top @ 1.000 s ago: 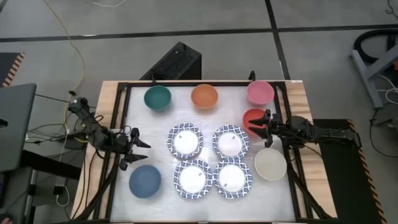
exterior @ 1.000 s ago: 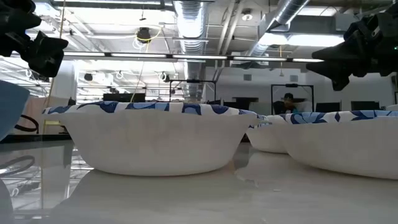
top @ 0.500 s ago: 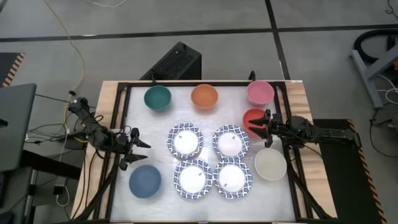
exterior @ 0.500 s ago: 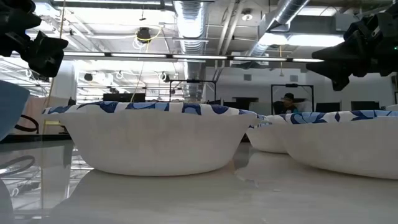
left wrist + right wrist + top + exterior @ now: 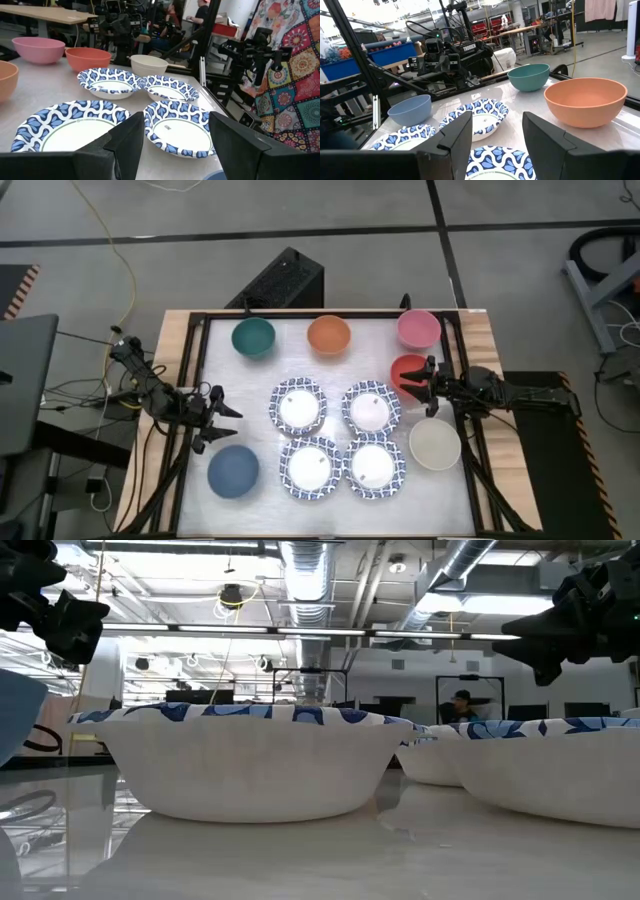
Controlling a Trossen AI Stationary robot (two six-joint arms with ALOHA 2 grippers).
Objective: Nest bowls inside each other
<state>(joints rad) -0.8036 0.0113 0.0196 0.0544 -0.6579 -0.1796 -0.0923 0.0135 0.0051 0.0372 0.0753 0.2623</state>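
No movement | left gripper (image 5: 228,426) open, empty | right gripper (image 5: 413,388) open, empty | writing unreadable

The left arm reaches in from the left side of the desk (image 5: 330,490), bent at the elbow, with its wrist angled inward. The left gripper (image 5: 228,430) hangs above the surface with its fingers (image 5: 230,413) spread wide and nothing between them; in the left wrist view the two dark fingers (image 5: 129,142) stand well apart.

The right arm lies stretched almost straight in from the right side, its wrist level. The right gripper (image 5: 410,383) points toward the middle, its fingers (image 5: 411,394) parted and empty. In the right wrist view the two fingers (image 5: 455,137) show a clear gap.
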